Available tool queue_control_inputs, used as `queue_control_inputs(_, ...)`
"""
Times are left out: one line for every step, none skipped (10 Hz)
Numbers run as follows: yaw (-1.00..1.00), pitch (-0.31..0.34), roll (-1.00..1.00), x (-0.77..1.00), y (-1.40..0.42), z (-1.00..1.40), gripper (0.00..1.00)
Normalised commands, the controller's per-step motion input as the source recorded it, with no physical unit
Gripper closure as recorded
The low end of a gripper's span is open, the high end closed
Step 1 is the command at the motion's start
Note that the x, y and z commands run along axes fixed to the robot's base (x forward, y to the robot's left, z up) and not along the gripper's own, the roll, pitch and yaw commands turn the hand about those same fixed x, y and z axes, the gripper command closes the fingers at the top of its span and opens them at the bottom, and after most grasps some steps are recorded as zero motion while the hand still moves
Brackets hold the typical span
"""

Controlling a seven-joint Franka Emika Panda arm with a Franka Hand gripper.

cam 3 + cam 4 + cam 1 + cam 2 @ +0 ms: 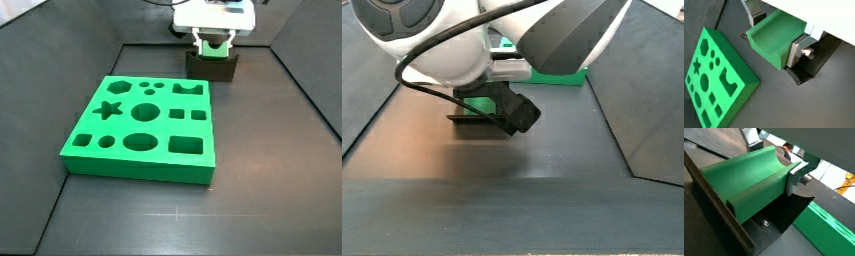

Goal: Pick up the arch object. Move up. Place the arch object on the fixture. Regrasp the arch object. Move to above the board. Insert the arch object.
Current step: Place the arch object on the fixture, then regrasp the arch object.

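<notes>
My gripper [773, 42] is shut on the arch object [767, 35], a small bright green block with a curved notch. A silver finger [798, 51] presses each side of it. The arch object sits low over the dark fixture [808, 73]; I cannot tell whether they touch. In a side view the gripper [214, 44] hangs at the far end of the floor, right over the fixture [214, 69]. The arch object [747, 183] and the fixture [784, 220] also show in a wrist view. The board [140, 128] lies flat in front of the fixture, a short gap away.
The dark floor is ringed by low dark walls [305, 85]. The arm's white body [449, 40] fills much of a side view and hides most of the board [563, 78] behind it. The board's edge also shows in both wrist views [714, 80] [827, 230].
</notes>
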Motion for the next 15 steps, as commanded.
queue_control_inputs(-0.12,-0.032,-0.08,0.07,0.14,-0.36,1.0)
queue_control_inputs(0.0,0.0,0.0,0.0,-0.5,-0.17,1.0)
queue_control_inputs(0.0,0.0,0.0,0.0,0.0,0.0,0.0)
queue_control_inputs(-0.04,-0.052,0.0,0.0,0.0,1.0,0.0)
queue_control_inputs(-0.04,-0.05,0.0,0.0,0.0,1.0,0.0)
queue_control_inputs(-0.01,-0.042,0.02,-0.02,0.0,1.0,0.0)
queue_control_inputs(0.01,-0.039,0.03,-0.03,0.0,1.0,0.0)
queue_control_inputs(0.03,-0.02,0.03,-0.04,0.01,1.0,0.0)
queue_control_inputs(0.03,-0.009,0.02,-0.04,0.01,0.92,0.0)
queue_control_inputs(0.04,0.014,0.02,-0.04,0.01,0.67,0.0)
queue_control_inputs(0.03,0.035,0.02,-0.03,0.01,0.42,0.0)
queue_control_inputs(0.03,0.052,0.02,-0.03,0.01,0.22,0.0)
queue_control_inputs(0.04,0.068,1.0,-0.13,-0.74,0.8,0.0)
queue_control_inputs(0.03,0.067,1.0,-0.11,-0.72,0.7,0.0)
queue_control_inputs(0.03,0.055,1.0,-0.12,-0.54,0.52,0.0)
